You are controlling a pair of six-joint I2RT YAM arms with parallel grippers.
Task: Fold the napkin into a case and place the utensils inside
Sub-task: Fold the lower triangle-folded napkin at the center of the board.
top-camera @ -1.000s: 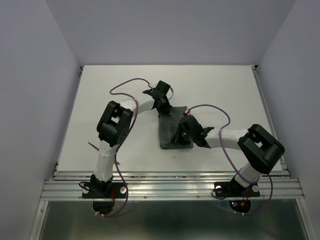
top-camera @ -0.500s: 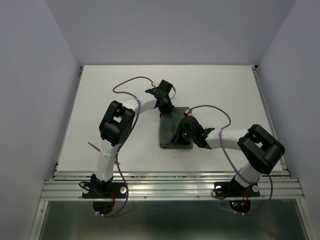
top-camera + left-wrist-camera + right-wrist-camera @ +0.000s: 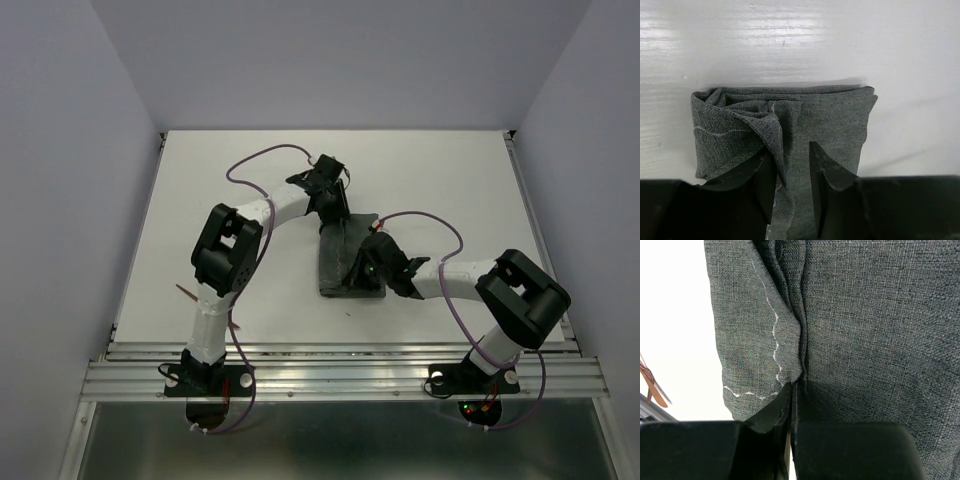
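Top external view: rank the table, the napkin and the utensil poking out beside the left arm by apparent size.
1. table: largest by far.
2. napkin: folded, mid-table.
3. utensil: a thin brown sliver, smallest as seen. The left arm covers part of it, so its full length is unsure.

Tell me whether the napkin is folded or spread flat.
Folded: the napkin lies as a narrow layered rectangle on the table, with overlapping flaps and a stitched hem turned over.

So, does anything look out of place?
The napkin is bunched on one side, a fold lying between the fingers of the open left gripper. The utensils lie apart, near the left edge of the table.
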